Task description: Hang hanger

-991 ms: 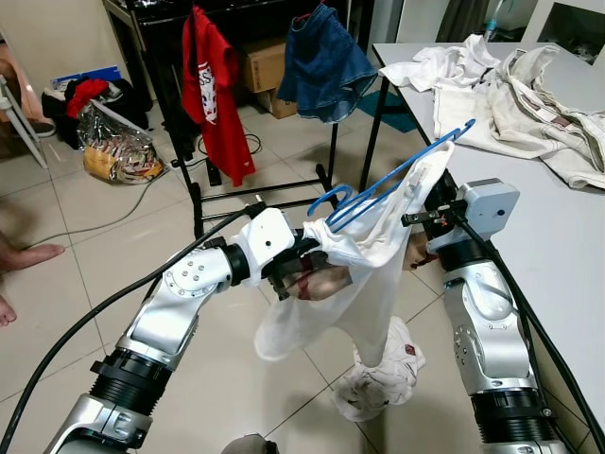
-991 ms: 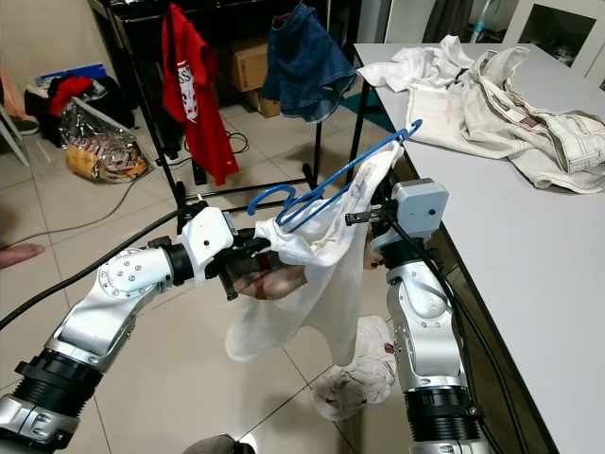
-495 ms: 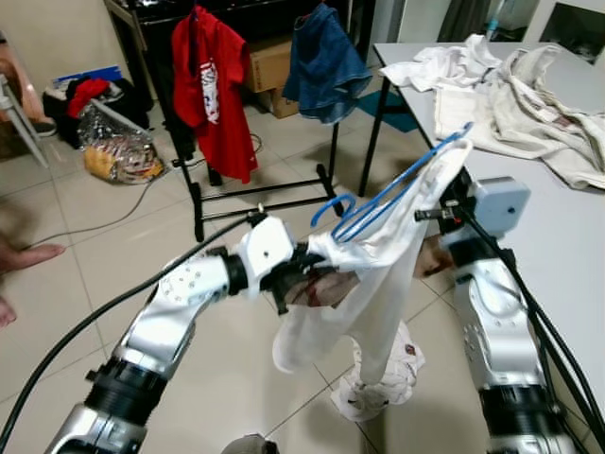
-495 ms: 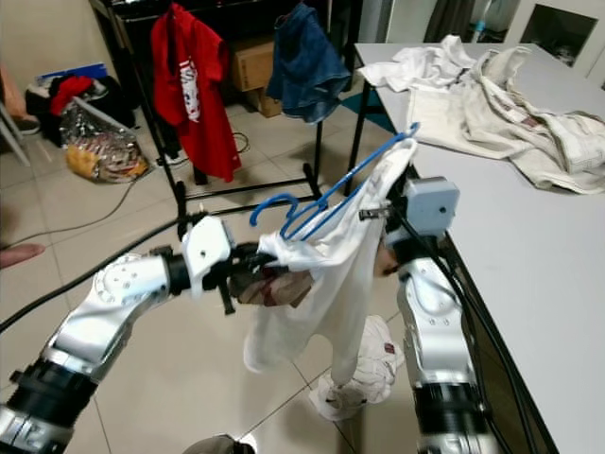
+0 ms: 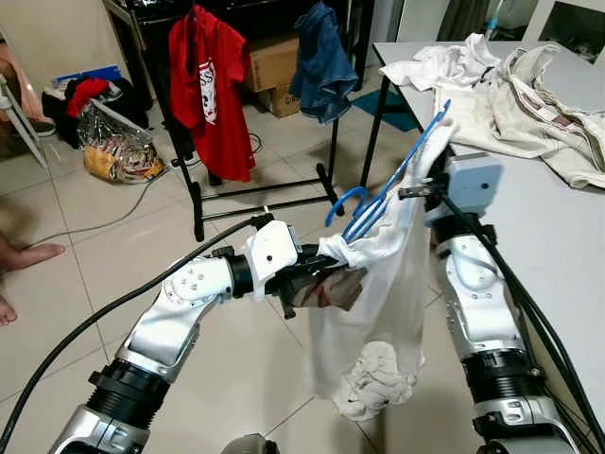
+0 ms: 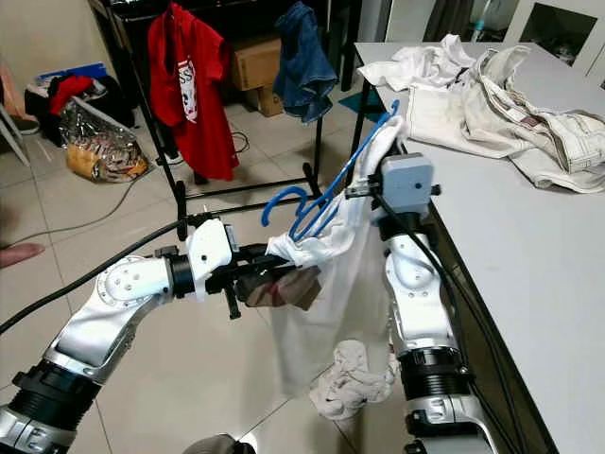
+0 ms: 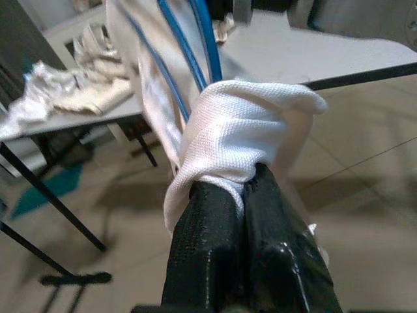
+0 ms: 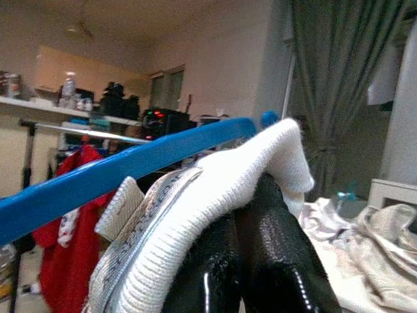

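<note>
While the blue hanger [image 5: 388, 184] is sitting tilted mid-air inside the white shirt [image 5: 383, 284], the left gripper [image 7: 242, 195] is pinching the shirt's low end. The right gripper [image 8: 244, 215] is clamping the upper end beside the table [image 5: 567, 227].

The hanger [image 5: 388, 184] slants between the two arms, its hook end toward the left; a shirt [image 5: 378, 293] hangs from it above the floor; the left gripper [image 5: 326, 270] pinches the shirt's lower-left shoulder (fingers pressed together), the right gripper [image 5: 430, 184] its upper-right one beside the table [image 5: 567, 236]; clothes [image 5: 501, 85] lie on the table; behind stands a rack [image 5: 198, 203] carrying two garments.
</note>
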Tool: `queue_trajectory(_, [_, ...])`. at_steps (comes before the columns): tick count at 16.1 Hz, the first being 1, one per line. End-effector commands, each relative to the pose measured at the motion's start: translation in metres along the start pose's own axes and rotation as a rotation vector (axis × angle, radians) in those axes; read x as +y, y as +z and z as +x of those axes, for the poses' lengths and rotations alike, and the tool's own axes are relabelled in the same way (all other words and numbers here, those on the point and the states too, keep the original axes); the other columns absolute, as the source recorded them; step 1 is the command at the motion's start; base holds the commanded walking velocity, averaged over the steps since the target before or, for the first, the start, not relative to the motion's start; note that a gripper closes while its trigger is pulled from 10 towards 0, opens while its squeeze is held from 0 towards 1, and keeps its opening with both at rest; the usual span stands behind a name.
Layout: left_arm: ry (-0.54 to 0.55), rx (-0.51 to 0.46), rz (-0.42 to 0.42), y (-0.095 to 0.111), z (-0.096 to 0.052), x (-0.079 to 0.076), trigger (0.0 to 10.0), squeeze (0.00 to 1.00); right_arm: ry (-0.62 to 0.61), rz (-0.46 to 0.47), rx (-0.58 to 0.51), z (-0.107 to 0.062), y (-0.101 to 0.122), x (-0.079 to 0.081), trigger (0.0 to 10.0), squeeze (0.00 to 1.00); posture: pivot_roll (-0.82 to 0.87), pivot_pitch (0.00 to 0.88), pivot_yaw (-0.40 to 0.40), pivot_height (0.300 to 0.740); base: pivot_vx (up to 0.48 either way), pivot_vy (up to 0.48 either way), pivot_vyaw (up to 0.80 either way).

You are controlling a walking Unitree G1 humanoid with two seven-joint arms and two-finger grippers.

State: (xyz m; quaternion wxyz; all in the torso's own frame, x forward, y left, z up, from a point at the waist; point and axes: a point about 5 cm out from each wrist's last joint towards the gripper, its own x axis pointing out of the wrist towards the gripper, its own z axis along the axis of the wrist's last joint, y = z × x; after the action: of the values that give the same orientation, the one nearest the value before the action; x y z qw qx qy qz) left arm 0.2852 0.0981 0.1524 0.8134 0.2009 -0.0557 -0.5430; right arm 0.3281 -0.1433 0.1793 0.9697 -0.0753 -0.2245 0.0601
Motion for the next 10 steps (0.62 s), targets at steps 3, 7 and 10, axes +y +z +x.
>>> queue_trajectory(3, [0.047, -0.080, 0.103, 0.020, 0.000, 0.011, 10.0, 0.00, 0.102, 0.008, 0.013, -0.003, -0.005, 0.018, 0.1, 0.00, 0.03, 0.000, 0.029, 0.723, 0.000, 0.000, 0.00])
queue_trajectory(7, [0.012, -0.114, 0.083, 0.020, 0.003, 0.004, 10.0, 0.00, 0.040, 0.032, 0.011, 0.003, -0.003, 0.016, 10.0, 0.00, 0.02, 0.000, 0.037, 0.723, 0.000, 0.000, 0.00])
queue_trajectory(10, [0.007, -0.133, 0.085, 0.023, 0.008, 0.001, 10.0, 0.00, 0.053, 0.052, 0.016, 0.008, -0.003, 0.024, 10.0, 0.00, 0.02, 0.000, 0.036, 0.723, 0.000, 0.000, 0.00])
